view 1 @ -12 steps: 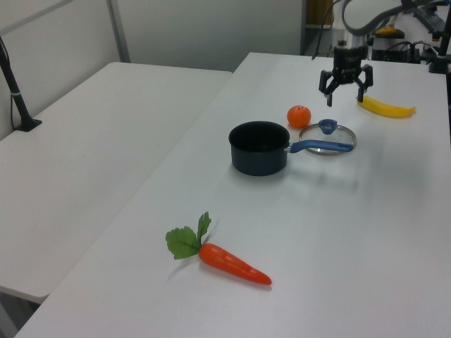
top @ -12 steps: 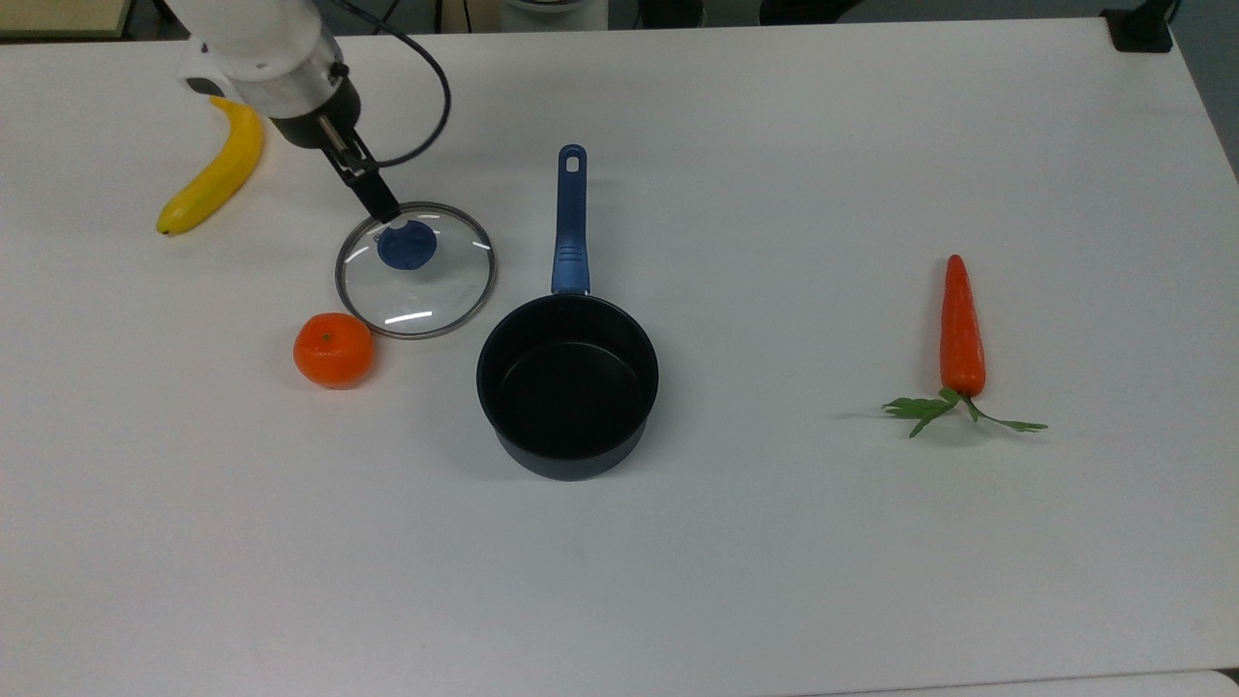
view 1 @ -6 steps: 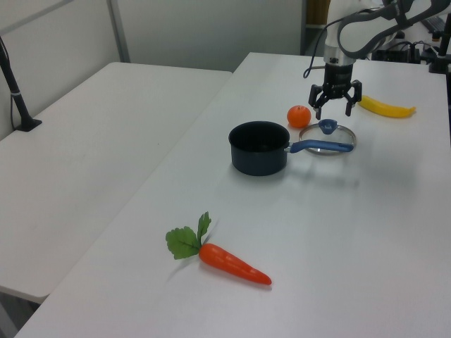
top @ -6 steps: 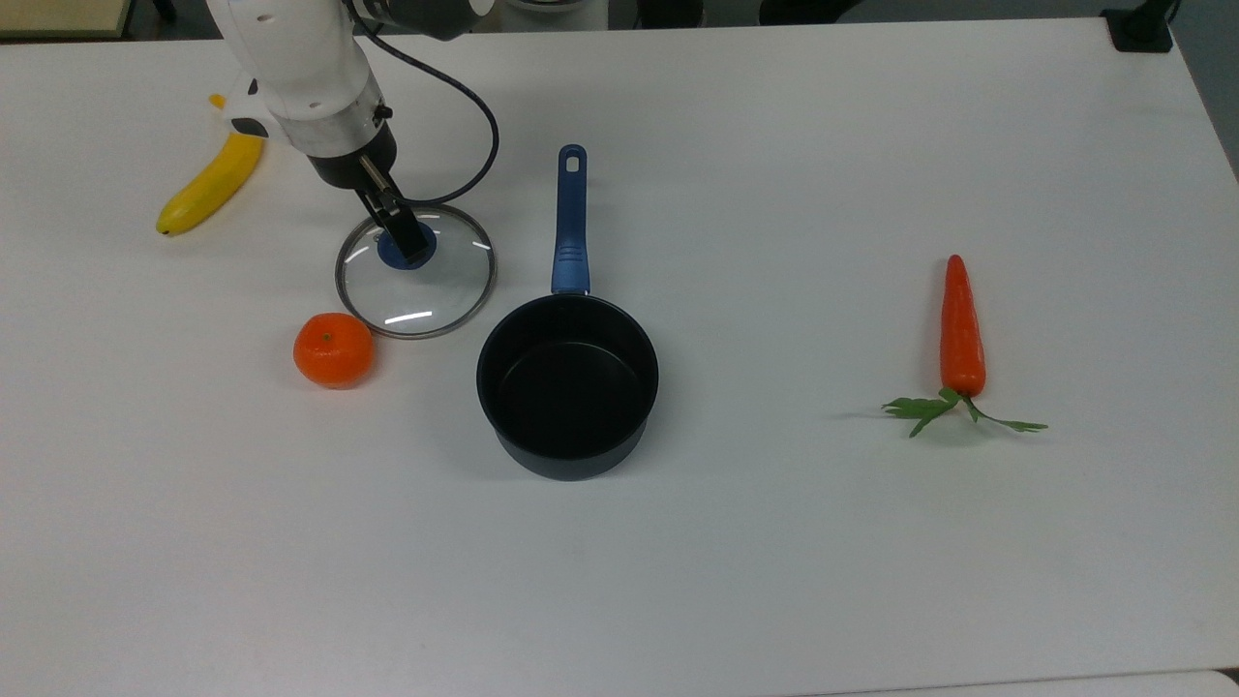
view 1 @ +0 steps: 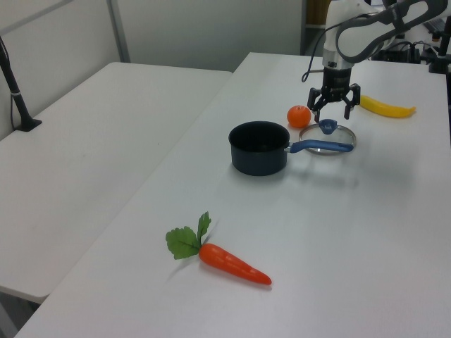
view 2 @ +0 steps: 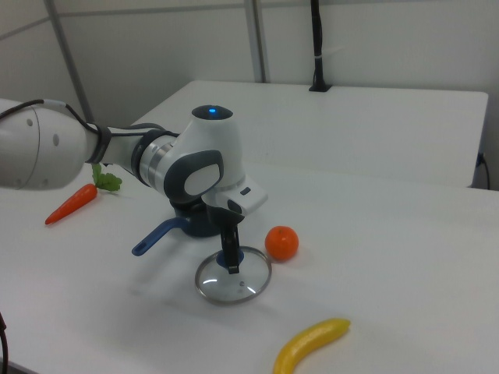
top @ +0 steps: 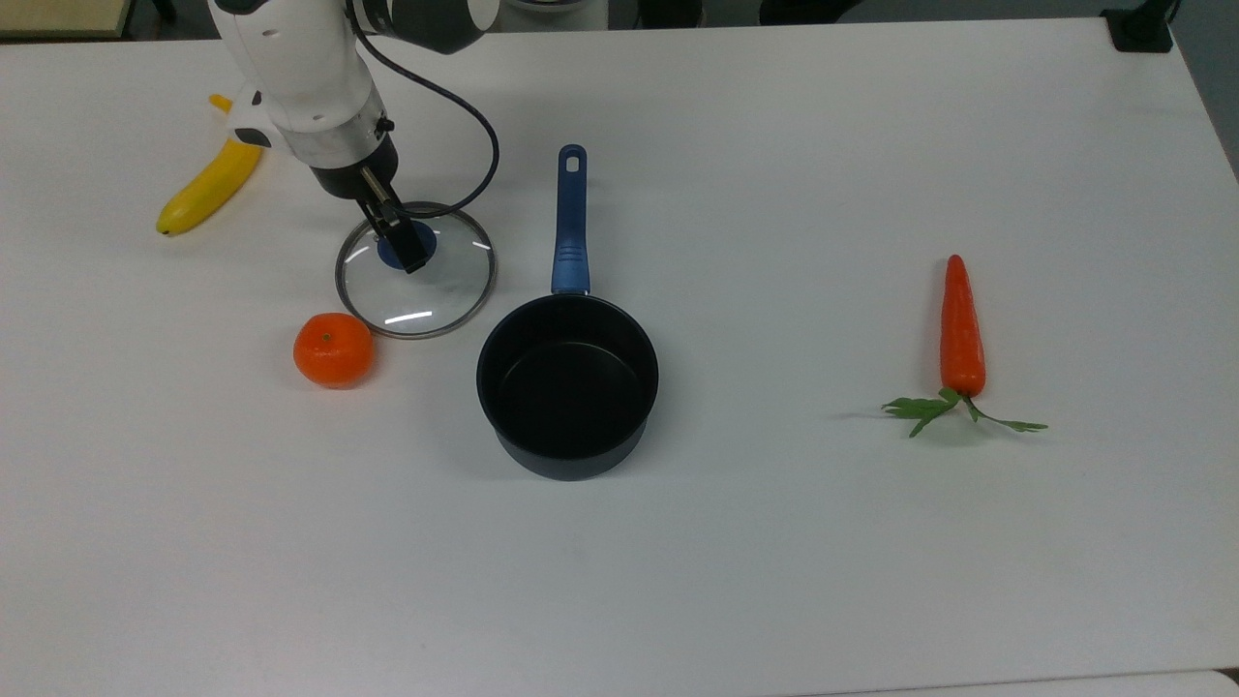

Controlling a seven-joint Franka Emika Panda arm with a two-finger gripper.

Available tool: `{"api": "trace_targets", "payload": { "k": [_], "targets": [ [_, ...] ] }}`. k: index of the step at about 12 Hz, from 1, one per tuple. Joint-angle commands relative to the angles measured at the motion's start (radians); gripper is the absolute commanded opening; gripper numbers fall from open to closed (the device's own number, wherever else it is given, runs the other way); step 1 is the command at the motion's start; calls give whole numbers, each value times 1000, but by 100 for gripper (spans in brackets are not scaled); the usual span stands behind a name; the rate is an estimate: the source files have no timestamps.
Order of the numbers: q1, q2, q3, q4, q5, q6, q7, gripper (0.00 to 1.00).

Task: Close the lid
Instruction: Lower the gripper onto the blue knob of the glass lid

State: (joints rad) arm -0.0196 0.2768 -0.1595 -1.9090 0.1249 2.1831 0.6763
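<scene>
The lid (top: 426,286), clear glass with a metal rim and a blue knob (top: 390,254), lies flat on the white table left of the saucepan in the top view. It also lies under the gripper in the left view (view 1: 340,134) and the right view (view 2: 232,282). My gripper (top: 410,250) is open and points down just over the knob, and in the left view its fingers (view 1: 329,113) are spread to either side of it. The black saucepan (top: 567,387) stands open beside the lid, its blue handle (top: 570,225) pointing to the far side of the table.
An orange (top: 333,349) sits close to the lid's near-left rim. A banana (top: 208,184) lies farther left behind the arm. A carrot (top: 961,329) lies far to the top view's right. The arm's cable (top: 481,145) loops above the lid.
The gripper moved from beside the banana to over the lid's knob and came lower toward it, staying open. The lid and saucepan have not moved.
</scene>
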Motion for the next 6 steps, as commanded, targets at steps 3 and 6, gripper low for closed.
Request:
{"api": "trace_targets", "payload": {
  "k": [3, 6],
  "targets": [
    [10, 12, 0, -21, -18, 47, 36, 90],
    [10, 10, 0, -31, -19, 47, 35, 84]
  ]
}}
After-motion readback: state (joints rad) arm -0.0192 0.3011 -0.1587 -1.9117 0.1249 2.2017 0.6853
